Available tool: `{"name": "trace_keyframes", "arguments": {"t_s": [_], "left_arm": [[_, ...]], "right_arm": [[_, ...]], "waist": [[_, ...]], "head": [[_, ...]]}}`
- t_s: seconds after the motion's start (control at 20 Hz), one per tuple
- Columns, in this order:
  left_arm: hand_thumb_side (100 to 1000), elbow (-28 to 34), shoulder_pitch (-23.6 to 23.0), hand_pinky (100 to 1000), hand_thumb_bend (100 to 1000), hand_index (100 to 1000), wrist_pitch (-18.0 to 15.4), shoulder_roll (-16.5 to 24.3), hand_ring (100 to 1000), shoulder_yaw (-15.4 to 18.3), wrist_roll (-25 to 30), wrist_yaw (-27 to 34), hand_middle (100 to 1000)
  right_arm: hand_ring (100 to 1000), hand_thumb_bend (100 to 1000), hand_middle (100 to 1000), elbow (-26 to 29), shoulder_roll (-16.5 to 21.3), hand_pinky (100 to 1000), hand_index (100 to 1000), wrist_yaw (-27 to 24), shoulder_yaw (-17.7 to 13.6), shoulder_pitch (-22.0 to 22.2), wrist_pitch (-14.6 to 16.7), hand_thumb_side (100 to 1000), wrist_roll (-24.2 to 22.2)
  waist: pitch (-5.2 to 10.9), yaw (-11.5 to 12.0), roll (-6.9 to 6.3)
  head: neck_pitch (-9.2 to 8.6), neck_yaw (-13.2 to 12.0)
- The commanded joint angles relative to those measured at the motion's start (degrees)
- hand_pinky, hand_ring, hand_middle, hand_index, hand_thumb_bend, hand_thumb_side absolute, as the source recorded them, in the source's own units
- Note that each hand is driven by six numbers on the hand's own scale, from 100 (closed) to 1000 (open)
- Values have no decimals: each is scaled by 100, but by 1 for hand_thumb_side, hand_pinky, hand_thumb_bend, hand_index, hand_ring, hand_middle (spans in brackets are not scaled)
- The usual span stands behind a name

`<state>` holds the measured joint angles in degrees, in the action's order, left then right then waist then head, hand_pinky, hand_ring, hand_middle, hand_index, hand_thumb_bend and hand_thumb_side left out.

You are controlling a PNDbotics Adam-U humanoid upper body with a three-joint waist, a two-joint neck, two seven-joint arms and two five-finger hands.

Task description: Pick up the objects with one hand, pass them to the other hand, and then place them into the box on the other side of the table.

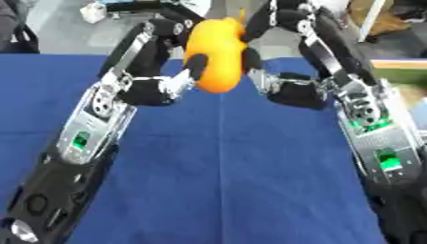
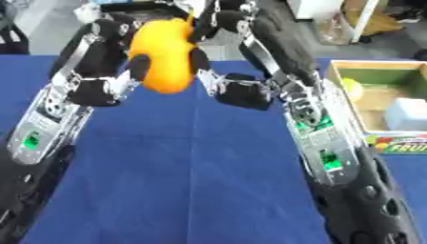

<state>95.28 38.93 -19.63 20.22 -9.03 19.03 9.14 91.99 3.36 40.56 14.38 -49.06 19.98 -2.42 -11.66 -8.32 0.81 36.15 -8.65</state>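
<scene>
Centre of the blue table (image 1: 225, 181): bare cloth between my two forearms, open passage. Above it, both hands meet round the orange object (image 2: 163, 52), blocking the middle. Box (image 2: 338, 71) at right edge: already holding a yellow-green ball (image 2: 351, 88) and a pale block (image 2: 406, 114).

Both hands' fingers (image 2: 136, 66) clasp an orange object (image 2: 164, 52) above the blue table (image 2: 200, 181).

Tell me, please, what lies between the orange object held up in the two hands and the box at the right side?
In the right eye view, only the right hand and its arm lie between the orange object and the box; below them is bare blue tablecloth.
</scene>
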Motion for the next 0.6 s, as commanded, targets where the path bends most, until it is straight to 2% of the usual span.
{"name": "trace_keyframes", "arguments": {"t_s": [0.05, 0.25, 0.6], "left_arm": [[323, 117, 76, 704, 227, 484, 23, 8, 401, -2, 52, 55, 454], [328, 110, 61, 709, 229, 493, 44, 3, 409, -10, 96, 63, 464], [330, 108, 60, 712, 223, 500, 55, -6, 414, -8, 133, 72, 471]], "right_arm": [[556, 100, 554, -18, 23, 661, 462, 64, 31, -61, -119, 100, 355], [550, 100, 547, -78, 17, 648, 456, 76, 70, -37, -164, 100, 557], [551, 100, 548, -85, 11, 647, 456, 52, 72, -18, -169, 100, 593]], "waist": [[221, 13, 20], [220, 23, 19], [223, 23, 19]], "head": [[-11, 26], [3, 39], [10, 56]]}}
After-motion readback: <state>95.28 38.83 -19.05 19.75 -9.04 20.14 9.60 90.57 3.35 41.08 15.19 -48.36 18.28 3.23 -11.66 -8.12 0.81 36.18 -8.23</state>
